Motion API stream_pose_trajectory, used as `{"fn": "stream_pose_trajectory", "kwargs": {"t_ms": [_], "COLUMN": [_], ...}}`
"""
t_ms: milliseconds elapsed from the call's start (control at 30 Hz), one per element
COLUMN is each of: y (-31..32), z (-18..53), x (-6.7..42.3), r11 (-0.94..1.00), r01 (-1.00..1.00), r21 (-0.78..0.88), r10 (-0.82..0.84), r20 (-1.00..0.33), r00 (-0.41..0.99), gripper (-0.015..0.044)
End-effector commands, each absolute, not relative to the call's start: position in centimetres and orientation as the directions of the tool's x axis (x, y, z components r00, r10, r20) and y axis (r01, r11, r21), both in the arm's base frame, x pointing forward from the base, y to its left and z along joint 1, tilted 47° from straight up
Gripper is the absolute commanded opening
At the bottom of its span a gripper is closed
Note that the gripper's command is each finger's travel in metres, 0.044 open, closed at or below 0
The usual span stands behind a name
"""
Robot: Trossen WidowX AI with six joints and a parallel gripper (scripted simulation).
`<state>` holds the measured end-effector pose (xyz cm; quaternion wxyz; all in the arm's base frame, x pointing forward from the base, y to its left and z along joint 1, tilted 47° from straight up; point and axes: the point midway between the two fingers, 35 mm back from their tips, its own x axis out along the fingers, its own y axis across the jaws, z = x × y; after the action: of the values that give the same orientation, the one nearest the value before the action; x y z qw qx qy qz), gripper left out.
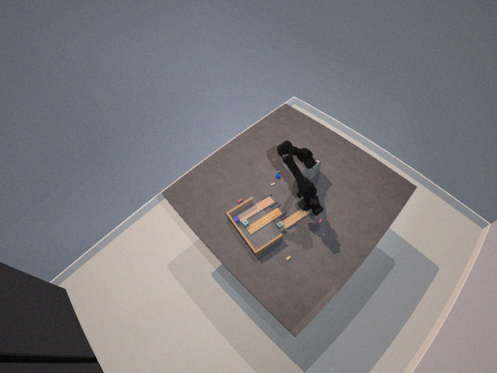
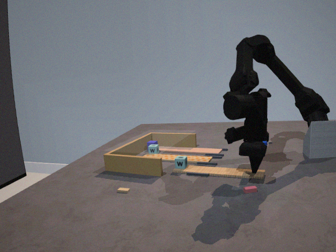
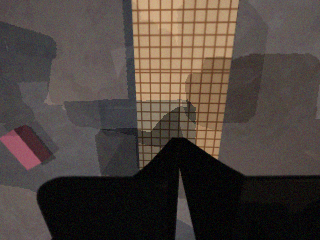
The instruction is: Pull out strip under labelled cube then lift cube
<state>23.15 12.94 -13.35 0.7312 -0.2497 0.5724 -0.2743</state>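
Observation:
The grid-patterned strip [image 1: 294, 219] [image 2: 217, 170] [image 3: 182, 40] lies well out from the tray's open side. A teal cube marked W [image 1: 279, 224] [image 2: 180, 162] sits on its tray-side end, just outside the tray. My gripper [image 2: 254, 172] [image 3: 178, 143] is shut and empty, its tips down at the top of the strip's other end; contact is hard to tell. A second teal W cube [image 1: 245, 222] [image 2: 153, 149] is inside the tray by the orange dotted strip [image 1: 265, 220] [image 2: 179, 157]; what it rests on is unclear.
The wooden tray [image 1: 241, 234] [image 2: 133, 164] has walls on three sides. A pink strip [image 1: 262, 205] [image 2: 206, 150] and a blue-purple cube [image 1: 235, 219] [image 2: 152, 143] are at its far side. Dark rails flank the strips. A red block [image 1: 320, 221] [image 2: 250, 189] [image 3: 25, 147] lies near my gripper.

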Motion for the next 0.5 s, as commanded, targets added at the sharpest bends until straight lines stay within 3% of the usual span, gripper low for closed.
{"fn": "stream_pose_trajectory", "kwargs": {"t_ms": [0,467], "y": [12.19,12.17], "z": [-13.65,-13.77], "x": [21.79,21.18], "r11": [0.717,0.717], "r01": [0.11,0.11], "r21": [-0.688,-0.688], "r10": [-0.696,-0.696], "r20": [-0.698,-0.699], "r00": [0.167,0.167], "gripper": [0.0,0.0]}}
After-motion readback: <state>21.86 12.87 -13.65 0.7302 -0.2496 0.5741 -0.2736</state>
